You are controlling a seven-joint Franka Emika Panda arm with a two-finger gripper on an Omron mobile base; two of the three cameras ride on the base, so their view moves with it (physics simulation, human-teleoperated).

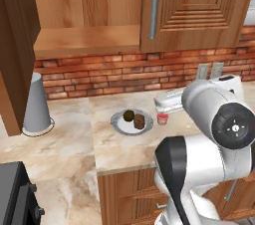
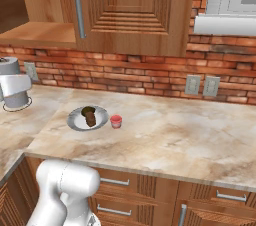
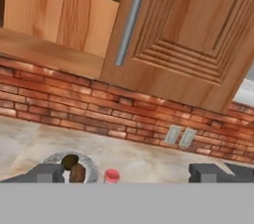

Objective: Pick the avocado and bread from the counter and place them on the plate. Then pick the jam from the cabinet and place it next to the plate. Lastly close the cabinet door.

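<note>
Plate (image 1: 119, 125) sat on the marbled tabletop (image 2: 190, 135), one of its kind, carrying two items: one round avocado (image 1: 128, 115) and one blocky bread (image 1: 139, 122) chunk, touching or nearly so. One red-lidded jam (image 1: 162, 118) jar stood on the stone just beside the plate's rim. Above, the cabinet (image 1: 189, 10) showed one panelled door shut with one steel bar handle (image 1: 154, 7), and one bare shelf (image 1: 84, 40) exposed. The pincer (image 3: 126, 172) stood wide apart, gripping nothing. Three wall outlets (image 2: 201, 86) sat on the brick.
</note>
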